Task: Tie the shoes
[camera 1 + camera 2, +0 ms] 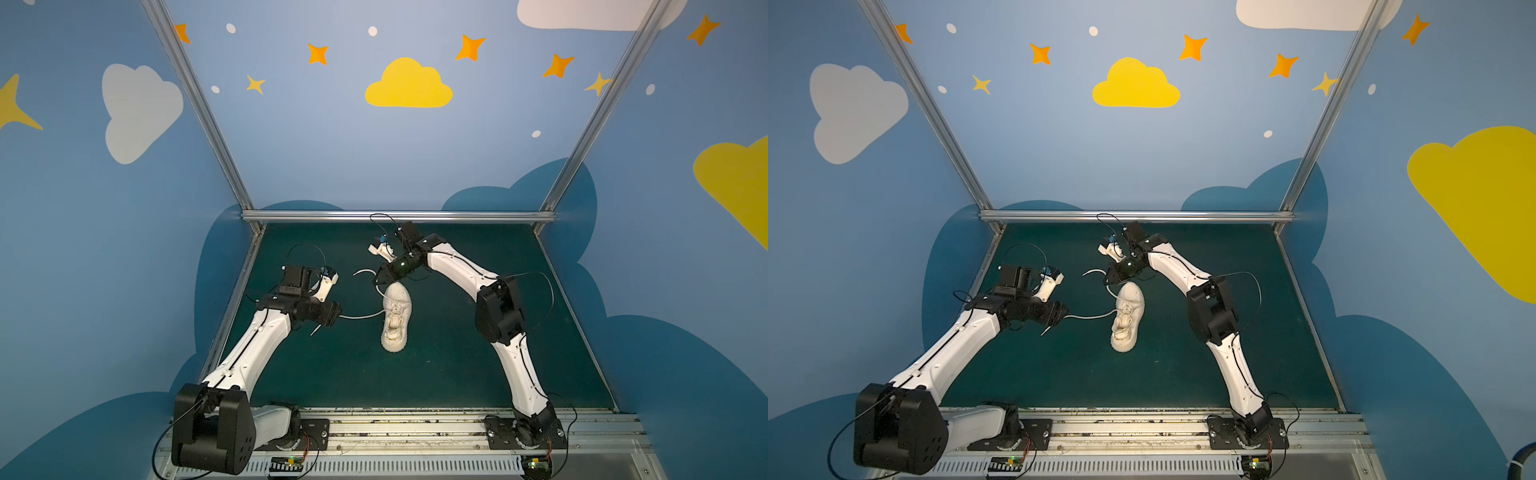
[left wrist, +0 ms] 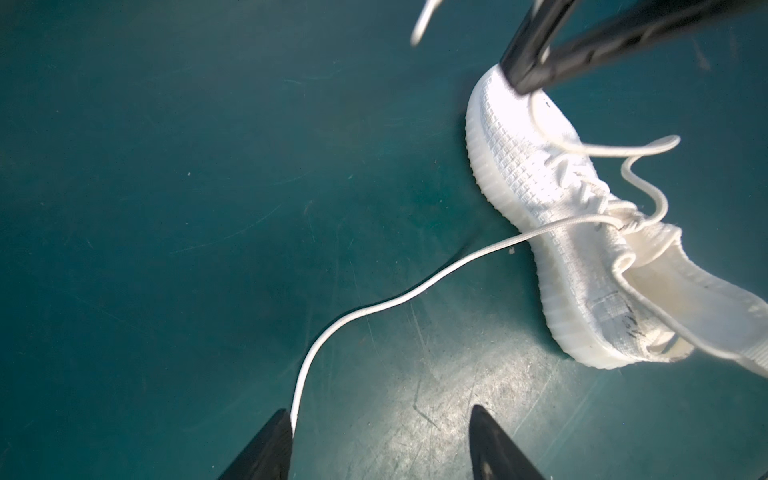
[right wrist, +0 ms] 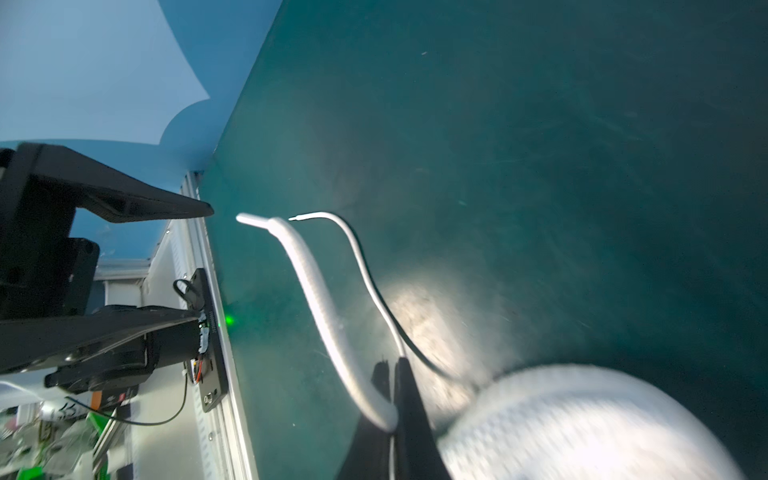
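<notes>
The cream sneaker [image 1: 396, 318] stands on its ribbed sole near the middle of the green table [image 1: 457, 365], toe toward the back wall, and both arms lean in around it. The right hand [image 1: 380, 279] sits right at the sneaker's toe. Its fingers are pressed together and pinch one lace [image 3: 316, 307], whose free end curves up and away from the sneaker. In the left wrist view those dark fingers [image 2: 536, 62] look to be touching the toe. The left hand [image 2: 380, 444] waits to the sneaker's left, low over the table, with its two fingers spread and nothing clamped between them. The other lace [image 2: 415, 291] runs from the sneaker's eyelets across the table to that hand and passes along one finger [image 2: 270, 444]. Its tip pokes out just past the hand in both top views.
</notes>
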Tool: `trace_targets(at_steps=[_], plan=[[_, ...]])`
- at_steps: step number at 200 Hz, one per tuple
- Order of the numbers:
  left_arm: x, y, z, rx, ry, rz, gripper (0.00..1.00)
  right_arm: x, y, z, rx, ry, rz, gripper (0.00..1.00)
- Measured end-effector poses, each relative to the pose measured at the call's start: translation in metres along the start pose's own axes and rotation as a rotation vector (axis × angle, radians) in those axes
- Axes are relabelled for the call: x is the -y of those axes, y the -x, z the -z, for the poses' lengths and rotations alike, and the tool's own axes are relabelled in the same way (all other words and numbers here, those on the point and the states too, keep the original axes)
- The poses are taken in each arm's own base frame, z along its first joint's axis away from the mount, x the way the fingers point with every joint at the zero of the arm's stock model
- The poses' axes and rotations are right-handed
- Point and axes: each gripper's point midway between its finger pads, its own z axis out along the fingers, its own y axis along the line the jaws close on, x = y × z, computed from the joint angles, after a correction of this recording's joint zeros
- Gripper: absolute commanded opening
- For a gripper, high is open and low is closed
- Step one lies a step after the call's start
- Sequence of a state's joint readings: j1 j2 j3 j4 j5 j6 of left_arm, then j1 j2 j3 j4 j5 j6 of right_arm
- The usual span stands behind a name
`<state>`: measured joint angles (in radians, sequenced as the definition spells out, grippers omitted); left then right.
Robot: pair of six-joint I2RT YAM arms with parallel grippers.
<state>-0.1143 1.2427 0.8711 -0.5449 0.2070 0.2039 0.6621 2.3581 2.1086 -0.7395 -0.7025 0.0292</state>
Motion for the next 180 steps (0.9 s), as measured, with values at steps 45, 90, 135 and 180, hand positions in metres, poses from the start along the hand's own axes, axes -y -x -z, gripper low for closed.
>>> trace_targets(at_steps=[45, 90, 135, 180], plan=[[0.0, 0.002, 0.003, 0.014, 0.003, 0.006, 0.68, -0.004, -0.014, -0.025, -0.048, 0.038, -0.008, 0.0], [0.001, 0.002, 0.004, 0.015, 0.003, 0.012, 0.69, -0.002, -0.012, -0.029, -0.042, 0.036, -0.027, 0.15], [0.001, -0.003, 0.003, 0.012, 0.003, 0.023, 0.72, 0.004, -0.014, -0.032, -0.049, 0.021, -0.046, 0.45], [0.003, -0.001, 0.003, 0.032, -0.005, 0.044, 0.75, 0.004, -0.012, -0.028, -0.05, 0.006, -0.039, 0.66]])
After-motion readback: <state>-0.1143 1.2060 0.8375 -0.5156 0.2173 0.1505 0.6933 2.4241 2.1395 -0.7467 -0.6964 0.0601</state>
